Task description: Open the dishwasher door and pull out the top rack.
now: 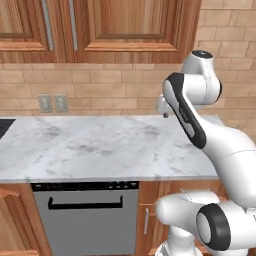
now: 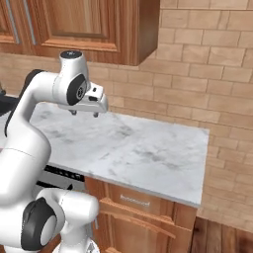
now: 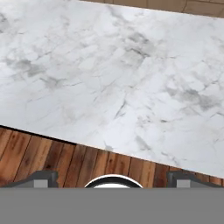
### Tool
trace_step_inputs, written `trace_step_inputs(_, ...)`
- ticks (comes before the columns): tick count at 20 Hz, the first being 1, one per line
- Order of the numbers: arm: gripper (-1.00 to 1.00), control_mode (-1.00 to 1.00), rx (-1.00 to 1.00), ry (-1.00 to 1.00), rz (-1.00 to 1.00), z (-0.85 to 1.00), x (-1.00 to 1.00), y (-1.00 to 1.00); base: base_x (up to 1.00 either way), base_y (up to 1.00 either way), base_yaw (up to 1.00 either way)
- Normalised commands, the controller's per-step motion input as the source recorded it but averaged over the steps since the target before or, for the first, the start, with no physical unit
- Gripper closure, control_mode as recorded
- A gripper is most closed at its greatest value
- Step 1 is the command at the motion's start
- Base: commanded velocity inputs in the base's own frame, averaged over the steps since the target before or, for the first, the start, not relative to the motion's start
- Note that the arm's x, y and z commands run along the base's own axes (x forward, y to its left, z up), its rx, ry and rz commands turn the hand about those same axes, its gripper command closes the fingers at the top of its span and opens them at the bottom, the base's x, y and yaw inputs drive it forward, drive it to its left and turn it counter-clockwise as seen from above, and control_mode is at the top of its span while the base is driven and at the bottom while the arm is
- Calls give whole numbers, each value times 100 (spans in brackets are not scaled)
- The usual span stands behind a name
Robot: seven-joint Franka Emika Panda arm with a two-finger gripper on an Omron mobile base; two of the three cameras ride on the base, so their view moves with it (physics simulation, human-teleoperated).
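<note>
Dishwasher door (image 1: 86,220) shut; gripper (image 2: 85,113) over tabletop (image 1: 100,145), fingers spread (holding nothing). Next: reach down for handle (image 1: 85,204).

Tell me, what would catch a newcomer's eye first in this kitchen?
Probably the big white arm, bent high over the marble counter, its gripper open and holding nothing. Next, the grey dishwasher door under the counter's front edge, shut, with its black bar handle.

Grey dishwasher door (image 1: 86,222) apparently shut
</note>
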Motion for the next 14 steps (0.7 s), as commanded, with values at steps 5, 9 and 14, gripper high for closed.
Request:
trace_step_inputs(5,-100,100,0,0,0,0,0,0,0,-6,36)
trace_step_inputs(9,-100,100,0,0,0,0,0,0,0,-6,36)
trace_step_inputs(14,-100,100,0,0,0,0,0,0,0,-7,35)
